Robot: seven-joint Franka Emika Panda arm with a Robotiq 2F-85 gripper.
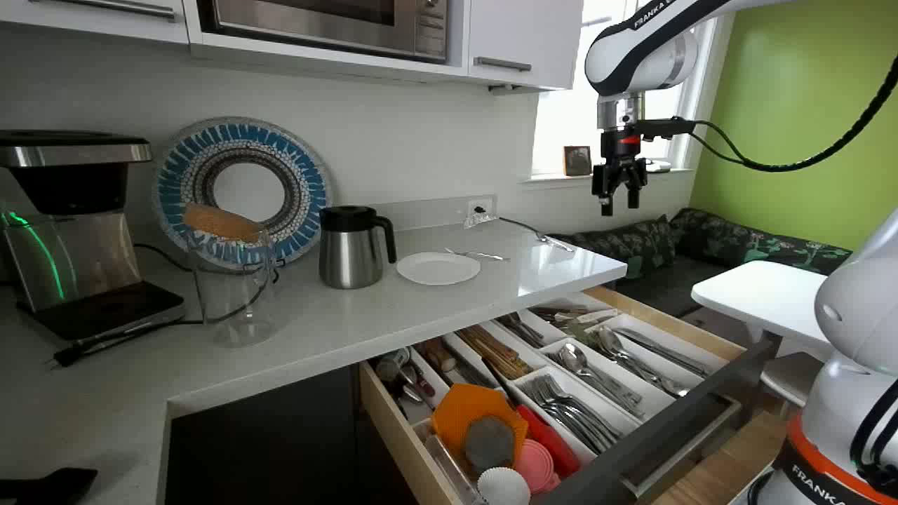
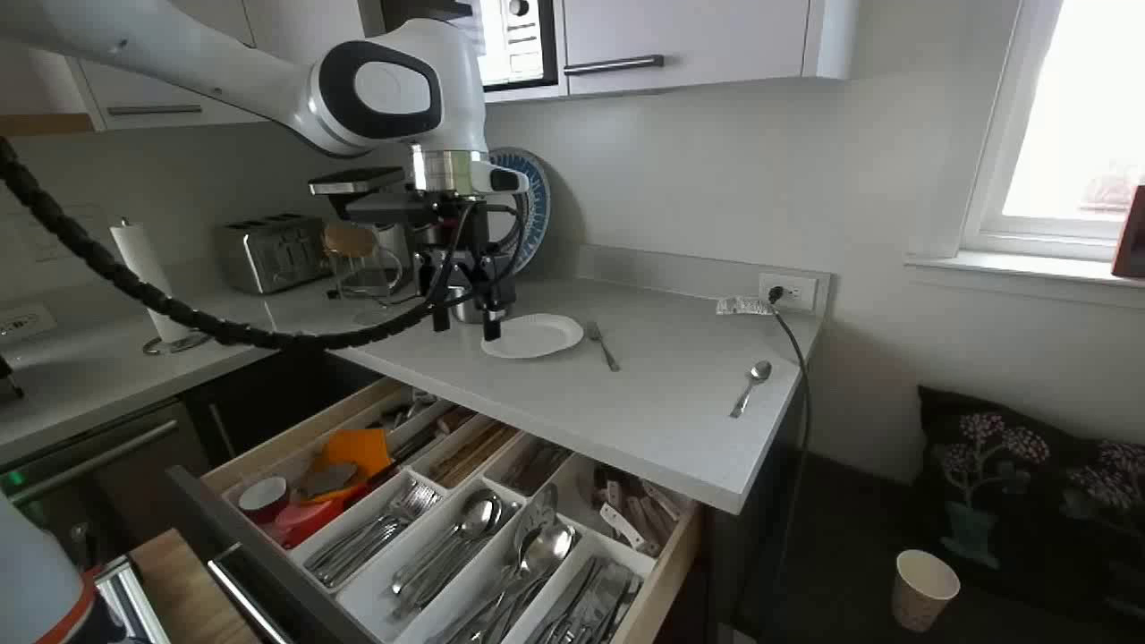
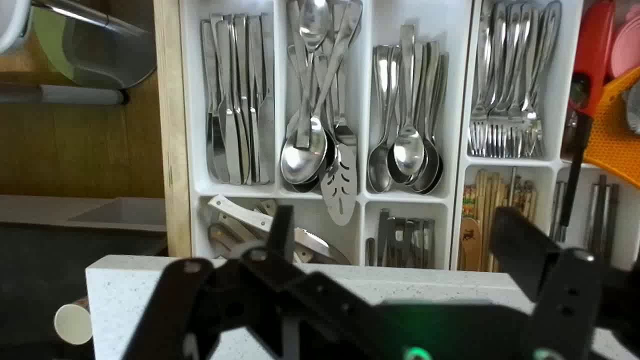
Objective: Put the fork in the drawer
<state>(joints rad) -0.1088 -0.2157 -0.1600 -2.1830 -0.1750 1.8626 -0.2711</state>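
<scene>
Daylight whitens the window (image 1: 563, 119) in both exterior views and glares off the desk (image 1: 540, 270), while the wrist view shows the end effector (image 3: 397, 235) dark and soft-focused.

"FRANKA" on arm (image 1: 652, 45) and base (image 1: 835, 414)

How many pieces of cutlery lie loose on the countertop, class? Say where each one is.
2: a fork beside the white plate, and a spoon near the power cable. Others could be hidden behind the metal jug.
</scene>
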